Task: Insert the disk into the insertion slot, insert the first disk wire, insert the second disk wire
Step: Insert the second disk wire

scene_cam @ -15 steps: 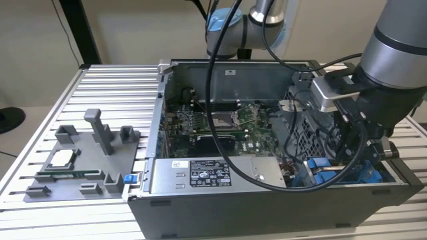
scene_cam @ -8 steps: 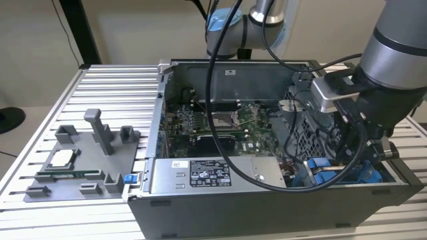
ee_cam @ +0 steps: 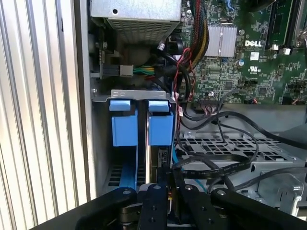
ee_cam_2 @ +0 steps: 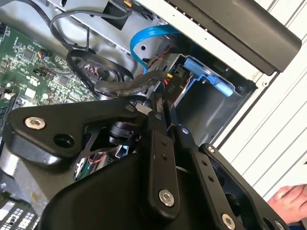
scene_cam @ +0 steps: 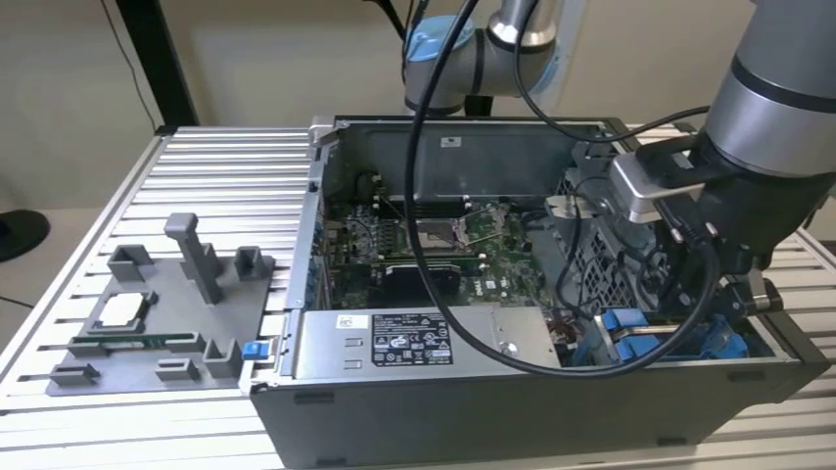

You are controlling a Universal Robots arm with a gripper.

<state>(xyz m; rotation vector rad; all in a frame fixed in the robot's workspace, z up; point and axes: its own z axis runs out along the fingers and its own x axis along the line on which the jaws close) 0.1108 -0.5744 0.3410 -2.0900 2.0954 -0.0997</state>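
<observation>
My gripper is down in the open computer case, at the drive bay on the exterior view's right. Its black fingers are shut on the end of a flat black disk wire, which curves away over the grey perforated cage. Just beyond the fingertips, two blue carrier fronts stand side by side in the insertion slot. The disk's metal body is hidden behind them. A light blue wire loops above the blue tab.
The grey power-supply box lies beside the bay, with the green motherboard behind it. Bundled wires crowd the gap between them. A grey fixture tray sits on the slatted table. A hand rests outside the case.
</observation>
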